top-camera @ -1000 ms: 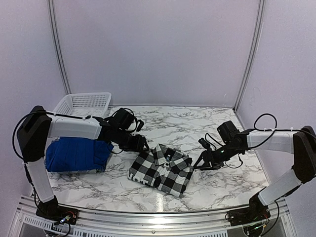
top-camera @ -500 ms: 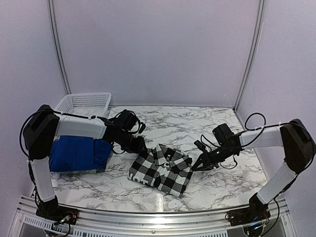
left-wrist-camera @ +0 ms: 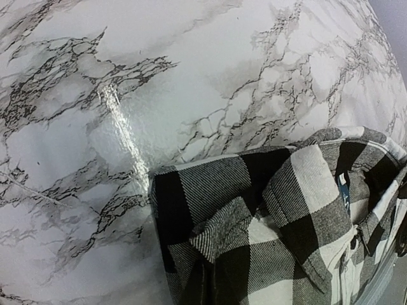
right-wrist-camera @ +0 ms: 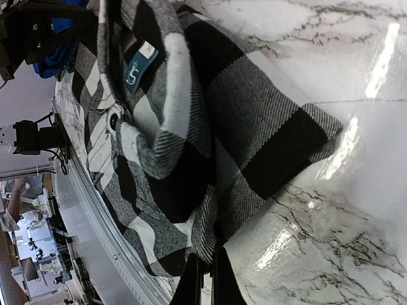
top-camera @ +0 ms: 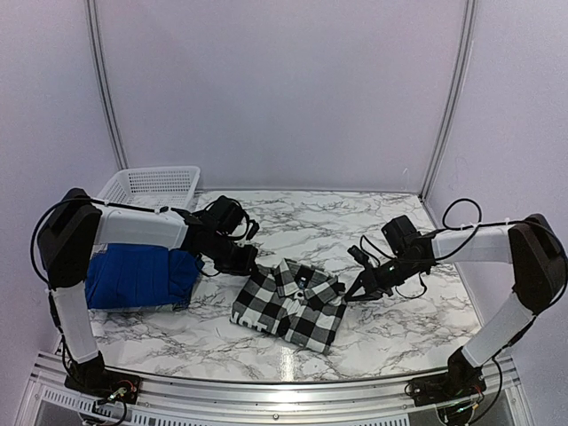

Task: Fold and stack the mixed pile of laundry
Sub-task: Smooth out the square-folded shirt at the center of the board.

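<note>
The black-and-white buffalo-check flannel shirt (top-camera: 291, 303) lies folded on the marble table, collar up. My left gripper (top-camera: 251, 263) is at its far left corner, shut on a bunched fold of the check cloth (left-wrist-camera: 286, 210). The left gripper's (left-wrist-camera: 206, 293) dark fingers are mostly lost in the dark cloth. My right gripper (top-camera: 354, 294) is at the shirt's right edge, and in the right wrist view this gripper (right-wrist-camera: 208, 279) pinches the folded edge of the flannel (right-wrist-camera: 184, 127). The folded royal-blue shirt (top-camera: 138, 277) rests at the left.
A white lattice basket (top-camera: 151, 186) stands at the back left, behind the blue shirt. Bare marble table (top-camera: 302, 222) stretches behind the flannel and to its right. A metal rail (top-camera: 266, 390) runs along the near edge.
Both grippers have gone from open to shut, each closing on an edge of the flannel shirt. The right gripper has slid a little left toward the shirt.
</note>
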Controlling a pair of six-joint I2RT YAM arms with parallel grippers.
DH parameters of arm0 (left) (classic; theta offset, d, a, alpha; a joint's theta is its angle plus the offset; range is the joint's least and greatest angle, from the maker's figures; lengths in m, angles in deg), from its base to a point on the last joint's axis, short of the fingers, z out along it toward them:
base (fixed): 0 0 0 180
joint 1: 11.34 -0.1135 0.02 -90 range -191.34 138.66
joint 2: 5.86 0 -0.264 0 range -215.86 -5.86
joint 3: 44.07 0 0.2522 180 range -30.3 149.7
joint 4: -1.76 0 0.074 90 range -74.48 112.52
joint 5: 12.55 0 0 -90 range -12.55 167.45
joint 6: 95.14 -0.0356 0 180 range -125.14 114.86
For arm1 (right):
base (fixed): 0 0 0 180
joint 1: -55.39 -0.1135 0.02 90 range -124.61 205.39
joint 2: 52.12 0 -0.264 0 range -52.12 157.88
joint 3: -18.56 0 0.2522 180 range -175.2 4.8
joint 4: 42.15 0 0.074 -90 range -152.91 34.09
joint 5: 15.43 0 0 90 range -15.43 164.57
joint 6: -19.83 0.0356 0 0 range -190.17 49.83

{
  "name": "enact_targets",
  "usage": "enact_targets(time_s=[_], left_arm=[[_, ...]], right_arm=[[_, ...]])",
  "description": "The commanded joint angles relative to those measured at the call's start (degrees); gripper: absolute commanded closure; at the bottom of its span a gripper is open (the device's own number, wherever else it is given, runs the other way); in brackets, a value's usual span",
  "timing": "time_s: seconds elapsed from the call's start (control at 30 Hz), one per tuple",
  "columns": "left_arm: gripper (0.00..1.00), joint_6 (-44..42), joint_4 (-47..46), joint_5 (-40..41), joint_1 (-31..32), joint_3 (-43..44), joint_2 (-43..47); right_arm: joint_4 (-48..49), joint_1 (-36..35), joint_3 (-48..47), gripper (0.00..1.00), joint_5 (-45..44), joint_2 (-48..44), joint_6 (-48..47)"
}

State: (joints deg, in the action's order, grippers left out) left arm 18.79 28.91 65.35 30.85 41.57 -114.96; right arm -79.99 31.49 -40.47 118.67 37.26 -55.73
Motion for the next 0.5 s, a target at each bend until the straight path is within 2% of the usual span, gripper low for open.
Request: enact_targets(time_s=[0.0,0.13,0.27,0.47], left_arm=[[1.0,-1.3,1.5,-0.8,-0.5,0.4,2.2],[1.0,-1.8,0.7,0.8,-0.7,-0.6,4.2],[1.0,-0.9,-4.0,1.8,-1.7,-4.6,7.3],[1.0,2.5,-10.9,0.4,-5.0,-9.5,3.7]], right_arm=[[-3.0,-0.5,-4.4,1.0,-1.8,-3.5,-2.3],[-6.1,-0.7,-7.4,1.0,-2.7,-4.1,-3.9],[-8.2,-0.8,-9.6,1.0,-4.6,-4.2,-5.8],[-6.8,-0.8,-11.7,1.0,-7.9,0.4,-7.1]])
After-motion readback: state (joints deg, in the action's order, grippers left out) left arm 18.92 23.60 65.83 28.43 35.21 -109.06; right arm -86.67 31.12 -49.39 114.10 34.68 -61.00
